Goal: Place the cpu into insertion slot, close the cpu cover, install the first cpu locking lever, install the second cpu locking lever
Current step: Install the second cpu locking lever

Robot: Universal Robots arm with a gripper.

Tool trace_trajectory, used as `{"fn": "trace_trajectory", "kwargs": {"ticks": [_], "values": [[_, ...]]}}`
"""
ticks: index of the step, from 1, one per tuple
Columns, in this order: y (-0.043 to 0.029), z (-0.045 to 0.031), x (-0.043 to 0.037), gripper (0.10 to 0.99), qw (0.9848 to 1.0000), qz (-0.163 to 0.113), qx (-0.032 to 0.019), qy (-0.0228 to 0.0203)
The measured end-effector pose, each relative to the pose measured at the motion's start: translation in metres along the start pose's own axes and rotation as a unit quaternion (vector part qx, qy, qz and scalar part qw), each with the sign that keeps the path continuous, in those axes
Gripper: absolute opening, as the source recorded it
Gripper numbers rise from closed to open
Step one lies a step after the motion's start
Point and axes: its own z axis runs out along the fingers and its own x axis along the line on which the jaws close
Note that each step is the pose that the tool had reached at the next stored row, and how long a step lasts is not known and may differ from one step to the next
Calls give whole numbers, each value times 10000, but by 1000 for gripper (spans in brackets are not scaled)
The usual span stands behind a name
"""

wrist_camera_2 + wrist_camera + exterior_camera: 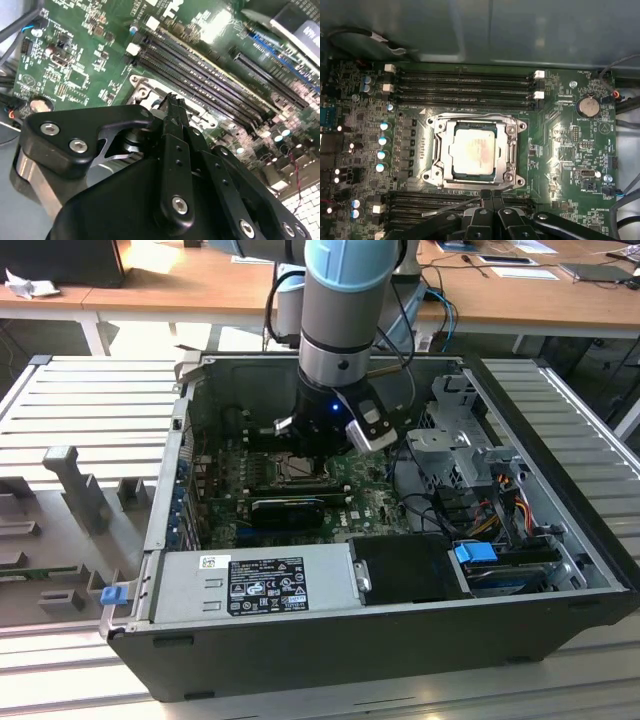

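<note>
one cpu (472, 152) sits under shut cpu cover (475, 119), so lever step's on; closed, empty gripper (492, 196) needs lever hooked w/ care.

Seated in the insertion slot (474, 154), the cpu (473, 152), framed by the cpu cover (512, 150); between memory slots (465, 87) on the motherboard (570, 150), inside the computer case (330, 640).

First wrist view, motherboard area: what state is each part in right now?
cpu: seated flat in the insertion slot.
cpu cover: closed down around the chip.
hand: fingers shut, tips at the socket's edge, holding nothing.
computer case: side open, lying flat.
</note>
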Motion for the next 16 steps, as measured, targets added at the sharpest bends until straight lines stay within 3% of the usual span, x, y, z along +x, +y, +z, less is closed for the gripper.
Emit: {"fn": "trace_trajectory", "kwargs": {"ticks": [3,6,9,13,16], "values": [[-12,4,36,106,10000,-2,-12,0],[-14,13,224,106,10000,-2,-16,0],[-12,24,350,106,10000,-3,-17,0],[-19,71,396,106,10000,-11,-28,0],[-26,148,406,106,10000,-17,-40,0]]}}
